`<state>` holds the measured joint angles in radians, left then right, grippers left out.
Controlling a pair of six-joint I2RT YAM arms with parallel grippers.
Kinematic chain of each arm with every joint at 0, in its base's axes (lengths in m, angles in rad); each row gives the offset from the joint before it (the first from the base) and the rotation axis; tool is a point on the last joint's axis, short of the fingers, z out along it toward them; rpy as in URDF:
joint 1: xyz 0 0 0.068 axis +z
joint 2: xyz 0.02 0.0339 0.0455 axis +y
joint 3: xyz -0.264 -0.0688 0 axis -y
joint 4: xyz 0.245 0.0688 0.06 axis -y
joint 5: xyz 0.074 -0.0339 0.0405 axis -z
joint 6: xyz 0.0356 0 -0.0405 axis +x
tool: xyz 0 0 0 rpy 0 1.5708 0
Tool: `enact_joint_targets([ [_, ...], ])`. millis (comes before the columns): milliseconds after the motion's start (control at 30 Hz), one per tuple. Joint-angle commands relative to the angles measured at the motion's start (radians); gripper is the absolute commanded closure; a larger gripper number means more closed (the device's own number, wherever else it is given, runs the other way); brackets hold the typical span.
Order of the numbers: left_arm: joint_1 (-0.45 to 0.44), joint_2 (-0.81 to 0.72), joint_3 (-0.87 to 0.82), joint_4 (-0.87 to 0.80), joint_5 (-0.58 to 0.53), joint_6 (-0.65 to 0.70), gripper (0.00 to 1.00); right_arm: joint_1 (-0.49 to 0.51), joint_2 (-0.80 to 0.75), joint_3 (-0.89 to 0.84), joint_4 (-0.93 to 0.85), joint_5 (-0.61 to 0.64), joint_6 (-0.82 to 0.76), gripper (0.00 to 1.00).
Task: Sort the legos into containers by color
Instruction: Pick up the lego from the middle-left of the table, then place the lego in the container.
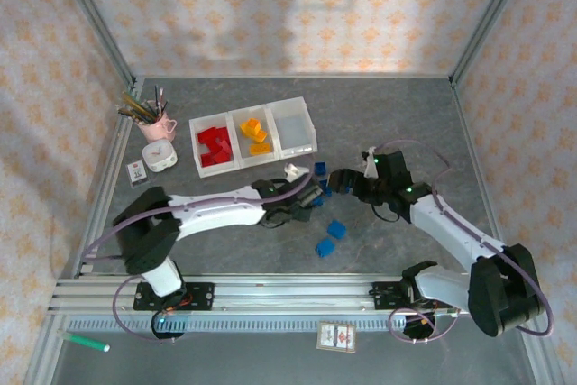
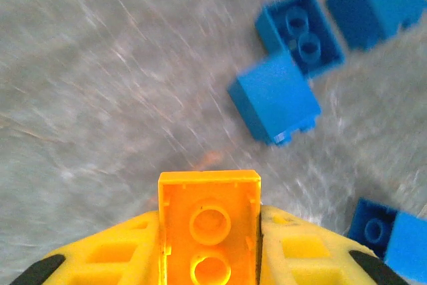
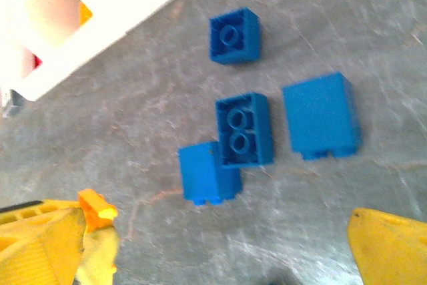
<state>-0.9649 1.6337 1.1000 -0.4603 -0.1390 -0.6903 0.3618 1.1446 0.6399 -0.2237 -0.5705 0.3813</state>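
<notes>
Orange lego (image 2: 208,221) pinched in left hand (image 2: 211,248).

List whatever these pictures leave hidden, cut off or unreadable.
- Left wrist view: the orange brick runs off the bottom edge, so its lower end is cut off.
- Right wrist view: the containers are overexposed and cropped at the top-left corner, so their contents are unreadable.
- Top view: the card has print too small to read.
</notes>
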Motion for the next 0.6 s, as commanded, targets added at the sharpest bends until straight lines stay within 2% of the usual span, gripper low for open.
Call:
enact_joint_targets([
  [0, 0.096, -0.063, 0.033, -0.058, -0.116, 0.055, 0.67, 0.020, 0.026, 0.065, 0.052, -0.028, -0.001, 0.00],
  [133, 0.233, -0.054, 0.095, -0.033, -0.149, 0.144, 0.67, 0.037, 0.081, 0.125, 0.090, -0.036, 0.018, 0.00],
  [267, 0.329, 0.016, 0.163, 0.013, -0.161, 0.226, 0.67, 0.049, 0.102, 0.159, 0.116, -0.029, 0.027, 0.00],
  [367, 0.405, 0.093, 0.206, 0.037, -0.131, 0.258, 0.67, 0.049, 0.106, 0.163, 0.119, -0.010, 0.026, 0.00],
  [567, 0.492, 0.219, 0.293, 0.083, -0.108, 0.288, 0.67, 0.049, 0.113, 0.154, 0.123, -0.003, 0.023, 0.00],
])
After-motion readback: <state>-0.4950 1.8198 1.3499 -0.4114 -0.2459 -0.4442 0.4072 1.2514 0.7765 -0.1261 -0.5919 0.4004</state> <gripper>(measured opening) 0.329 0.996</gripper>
